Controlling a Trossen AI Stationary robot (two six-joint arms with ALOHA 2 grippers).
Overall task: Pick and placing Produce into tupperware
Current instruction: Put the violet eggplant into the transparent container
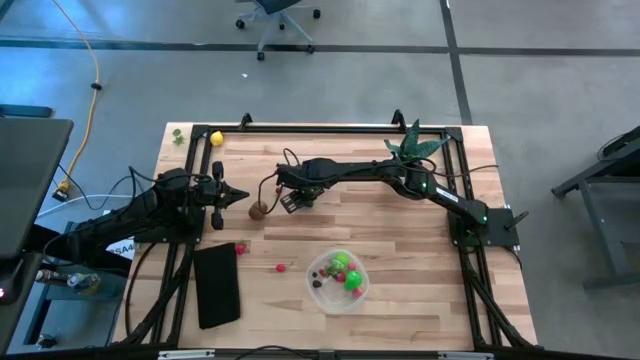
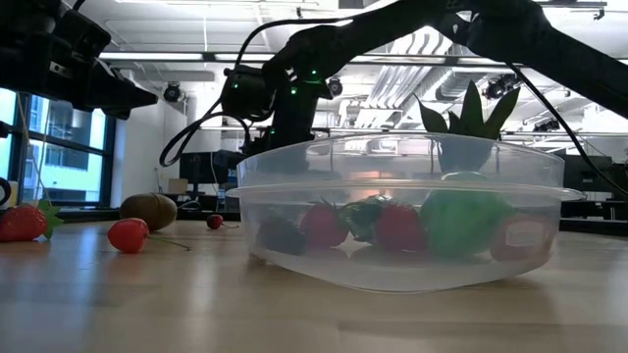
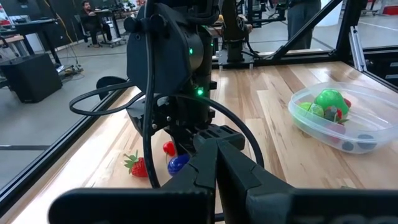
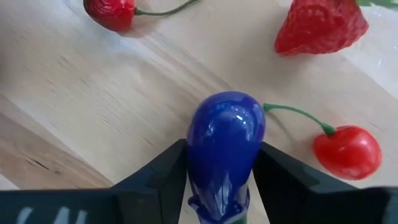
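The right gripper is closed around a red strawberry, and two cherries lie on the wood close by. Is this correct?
Not quite. The right gripper has its fingers against a purple-blue eggplant, not a strawberry. The right wrist view shows it: the strawberry lies free on the wood. The two cherries do lie close by.

Clear tupperware [image 2: 392,196] full of produce [image 2: 461,221], kiwi [image 2: 148,210] beyond.
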